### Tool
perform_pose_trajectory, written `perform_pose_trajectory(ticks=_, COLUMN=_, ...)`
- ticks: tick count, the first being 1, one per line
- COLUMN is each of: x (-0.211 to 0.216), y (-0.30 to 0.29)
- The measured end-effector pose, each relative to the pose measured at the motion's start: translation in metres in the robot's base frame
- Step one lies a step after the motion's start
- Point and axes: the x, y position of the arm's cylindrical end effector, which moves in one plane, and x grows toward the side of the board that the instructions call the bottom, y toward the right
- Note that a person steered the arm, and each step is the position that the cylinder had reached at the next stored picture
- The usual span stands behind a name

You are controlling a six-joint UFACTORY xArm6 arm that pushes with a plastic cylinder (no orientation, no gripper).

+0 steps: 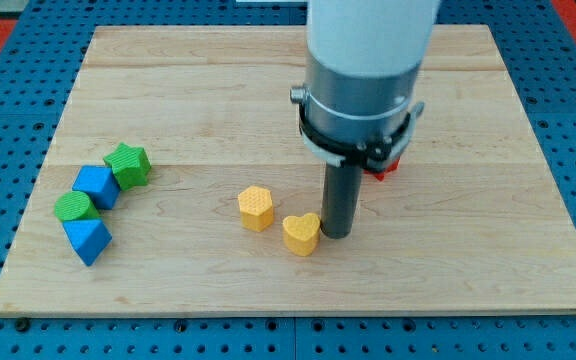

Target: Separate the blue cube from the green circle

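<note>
Blue cube (96, 186) sits at the frame's left, in a tight cluster on the wooden board (218, 100); going from the bottom of the view upward, I see first a blue triangular block (88, 240) at the lower left, then the green circle (74, 207) just above it, touching or very nearly so; the blue cube presses against the green circle's upper right, and a green star (128, 165) sits against the cube's upper right in turn, so the four form a slanted chain. Toward the middle of the frame, a yellow heart (302, 234) lies nearest the bottom edge, with a yellow hexagon (256, 208) just to its left, a small gap between them; my tip (336, 235) stands right beside the heart's right side, touching or almost touching it, and well apart from the left cluster. I have no fingers on this rig, only the straight dark rod, so nothing is held. Farther up, a red block (384, 165) peeks out behind the arm's grey collar, shape hidden; beyond the board lies a blue pegged surface (8, 120).
</note>
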Motion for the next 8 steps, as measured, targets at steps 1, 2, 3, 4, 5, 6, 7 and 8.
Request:
perform_pose_trajectory(ticks=1, x=0.048, y=0.024)
perform_pose_trajectory(ticks=2, x=0.091, y=-0.043)
perform_pose_trajectory(ticks=3, x=0.089, y=-0.135)
perform_pose_trajectory(ticks=4, x=0.089, y=-0.209)
perform_pose_trajectory(ticks=5, x=0.079, y=-0.273)
perform_pose_trajectory(ticks=6, x=0.043, y=-0.289)
perform_pose_trajectory(ticks=7, x=0.016, y=-0.278)
perform_pose_trajectory(ticks=8, x=0.007, y=-0.236)
